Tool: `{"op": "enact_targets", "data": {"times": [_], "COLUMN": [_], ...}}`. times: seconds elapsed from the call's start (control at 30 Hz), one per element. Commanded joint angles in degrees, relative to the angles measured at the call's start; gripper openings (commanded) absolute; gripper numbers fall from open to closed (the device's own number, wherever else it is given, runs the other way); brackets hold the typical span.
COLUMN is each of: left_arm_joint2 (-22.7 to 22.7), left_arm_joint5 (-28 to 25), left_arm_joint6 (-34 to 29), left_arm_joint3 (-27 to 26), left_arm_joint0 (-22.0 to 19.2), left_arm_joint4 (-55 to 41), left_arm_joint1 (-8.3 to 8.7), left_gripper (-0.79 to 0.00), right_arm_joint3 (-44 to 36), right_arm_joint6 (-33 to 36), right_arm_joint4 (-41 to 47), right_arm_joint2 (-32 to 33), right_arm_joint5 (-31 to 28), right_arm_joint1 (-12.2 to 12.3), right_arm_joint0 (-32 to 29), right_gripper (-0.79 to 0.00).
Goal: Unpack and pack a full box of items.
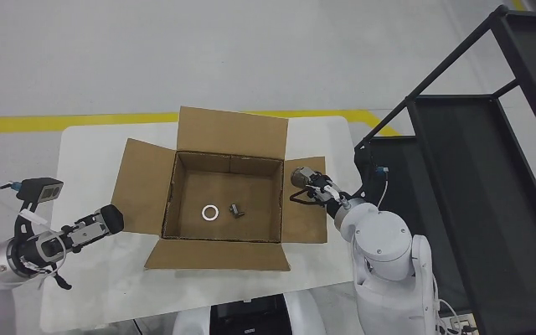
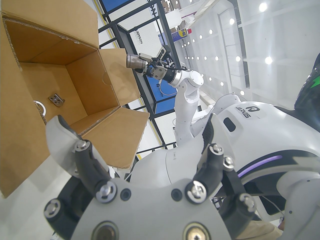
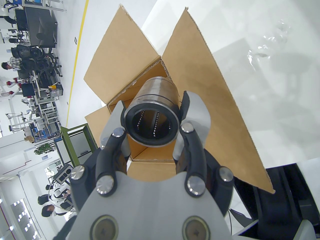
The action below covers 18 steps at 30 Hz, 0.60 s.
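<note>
An open cardboard box [image 1: 142, 186] sits mid-table with its four flaps spread out. On its floor lie a white ring [image 1: 210, 212] and a small metal block [image 1: 237, 209]; the block [image 2: 56, 99] appears again in the left wrist view. My right gripper [image 1: 301, 179] hangs over the box's right flap, shut on a metal cylinder with a hollow bore [image 3: 155, 111]. The cylinder [image 2: 133, 61] sticks out past the fingertips toward the box. My left gripper [image 2: 135, 131] is open and holds nothing. It hovers over the table just left of the box's left flap.
The white table [image 1: 92, 151] has bare room to the left of and in front of the box. A black shelving rack [image 1: 469, 159] stands close on the right, beside the right arm. A yellow floor line [image 1: 84, 122] runs behind the table.
</note>
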Motion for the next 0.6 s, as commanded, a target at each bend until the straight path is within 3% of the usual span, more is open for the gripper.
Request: {"op": "enact_targets", "data": {"times": [0.0,0.33,0.57], "left_arm_joint2": [0.0,0.0,0.0], "left_arm_joint5": [0.0,0.0,0.0], "left_arm_joint6": [0.0,0.0,0.0], "left_arm_joint3": [0.0,0.0,0.0], "left_arm_joint0": [0.0,0.0,0.0], "left_arm_joint4": [0.0,0.0,0.0], "left_arm_joint1": [0.0,0.0,0.0], "left_gripper": [0.0,0.0,0.0], "right_arm_joint3": [0.0,0.0,0.2], "right_arm_joint6": [0.0,0.0,-2.7], "right_arm_joint4": [0.0,0.0,1.5], "right_arm_joint2": [0.0,0.0,2.3], "right_arm_joint5": [0.0,0.0,-3.4], "right_arm_joint1": [0.0,0.0,0.6], "right_arm_joint0": [0.0,0.0,-2.5], "right_gripper": [-0.785,-0.785,-0.785]}}
